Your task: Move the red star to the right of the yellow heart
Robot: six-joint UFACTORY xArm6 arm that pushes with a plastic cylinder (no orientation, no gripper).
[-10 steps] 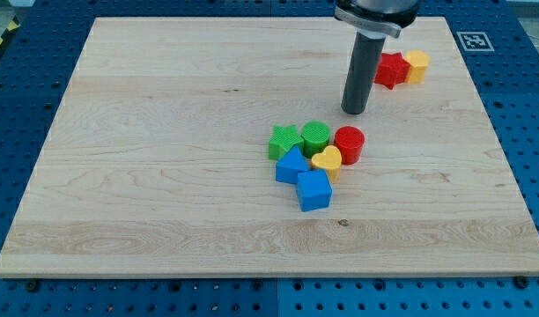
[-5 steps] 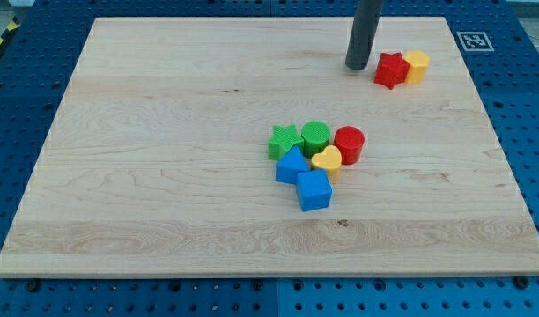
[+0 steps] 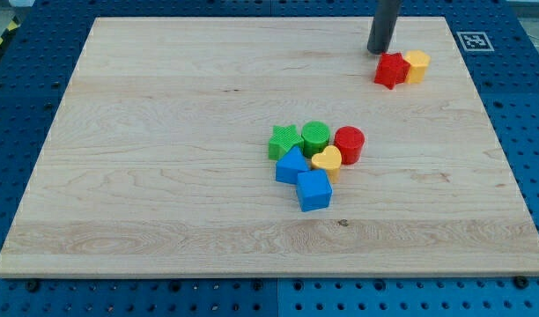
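The red star (image 3: 390,70) lies near the view's top right, touching a yellow block (image 3: 417,66) on its right. The yellow heart (image 3: 327,160) sits in the central cluster, below the red cylinder (image 3: 349,143) and beside the blue blocks. My tip (image 3: 379,50) stands just above and slightly left of the red star, very close to it, far up and right of the yellow heart.
The central cluster also holds a green star (image 3: 285,141), a green cylinder (image 3: 315,136), a blue triangular block (image 3: 292,165) and a blue cube (image 3: 313,190). The wooden board (image 3: 164,132) ends close above my tip. A marker tag (image 3: 473,40) sits at the top right corner.
My tip has moved from just above the central cluster up and to the right, ending close above the red star. No block has moved.
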